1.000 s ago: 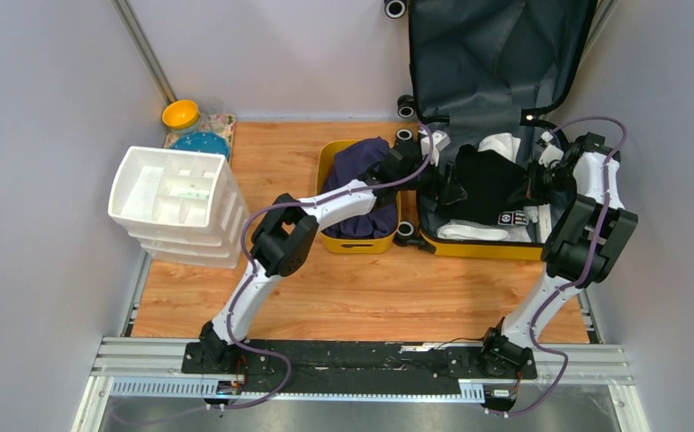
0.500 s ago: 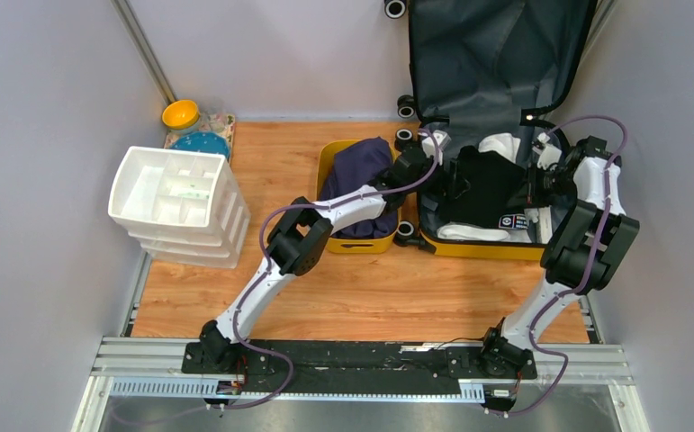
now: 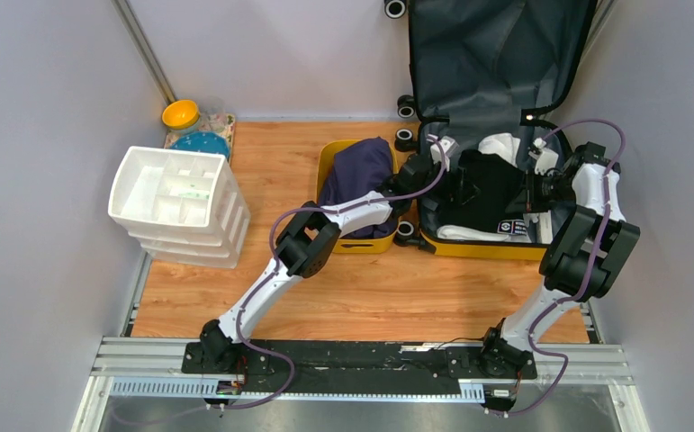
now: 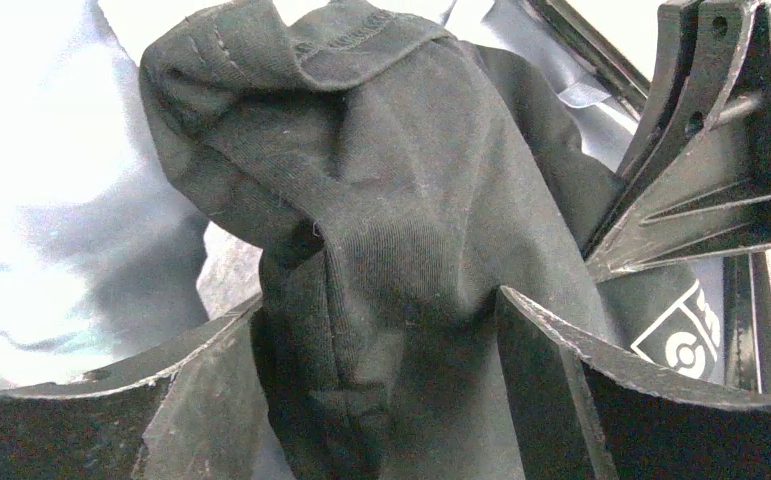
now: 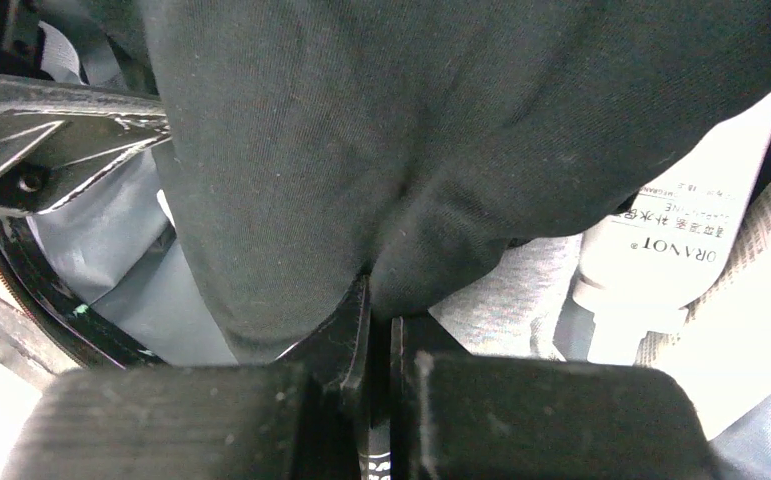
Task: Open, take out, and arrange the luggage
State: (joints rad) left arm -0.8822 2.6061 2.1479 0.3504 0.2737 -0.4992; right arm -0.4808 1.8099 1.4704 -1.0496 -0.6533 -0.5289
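The luggage, a yellow hard-shell suitcase, lies open at the back right with its dark-lined lid leaning on the wall. A black garment is bunched up inside it. My right gripper is shut on the garment's right edge, and the right wrist view shows black cloth pinched between its jaws. My left gripper reaches in from the left, open. In the left wrist view its jaws straddle a hanging fold of the garment without squeezing it.
A yellow tub holding navy cloth stands just left of the suitcase. The white drawer organiser is at the left, a yellow bowl and a blue plate behind it. A white bottle and white clothes lie in the suitcase.
My left arm has moved a little further into the suitcase, bringing its open jaws around the black garment. The right gripper kept its hold and shifted slightly.
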